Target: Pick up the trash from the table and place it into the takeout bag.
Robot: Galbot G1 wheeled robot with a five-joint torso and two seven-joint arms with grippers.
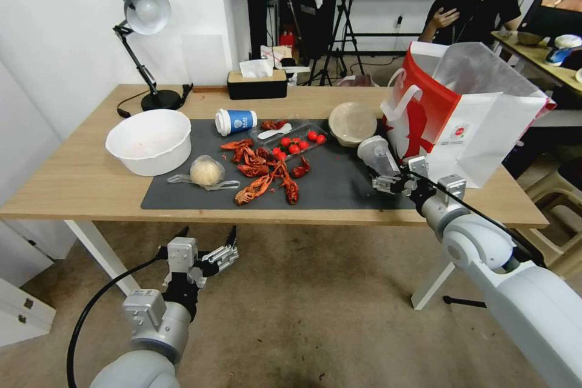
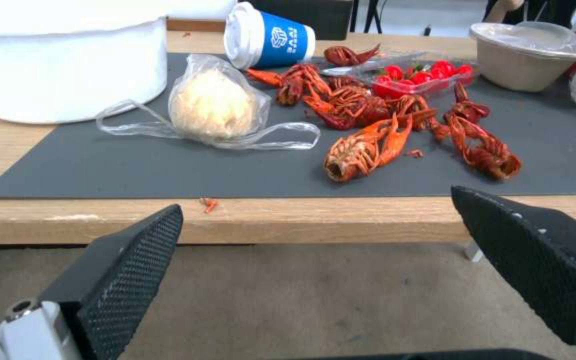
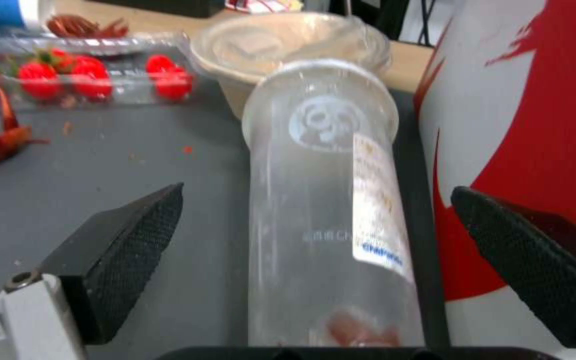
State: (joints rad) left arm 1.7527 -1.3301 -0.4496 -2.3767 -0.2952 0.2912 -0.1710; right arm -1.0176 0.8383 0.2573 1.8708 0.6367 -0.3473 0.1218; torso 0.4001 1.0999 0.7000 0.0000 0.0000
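While straddling a clear plastic cup [image 3: 328, 210] lying on its side, poised with fingers spread and not yet closed: right gripper [image 1: 393, 180], low over the dark grey mat [image 1: 339, 185] on the long light-wood table [image 1: 79, 185]. Cup just beside the large red-and-white paper takeout bag [image 1: 467, 127], mouth pointing along the mat, seemingly set close for a short carry. Parked below the table's front edge, jaws apart and empty: left gripper [image 1: 206, 242]. On the mat, red crayfish shells [image 2: 368, 145], a plastic-wrapped pale ball [image 2: 211, 105], a tipped blue-and-white paper cup [image 2: 268, 35], a round lidded container [image 1: 353, 122].
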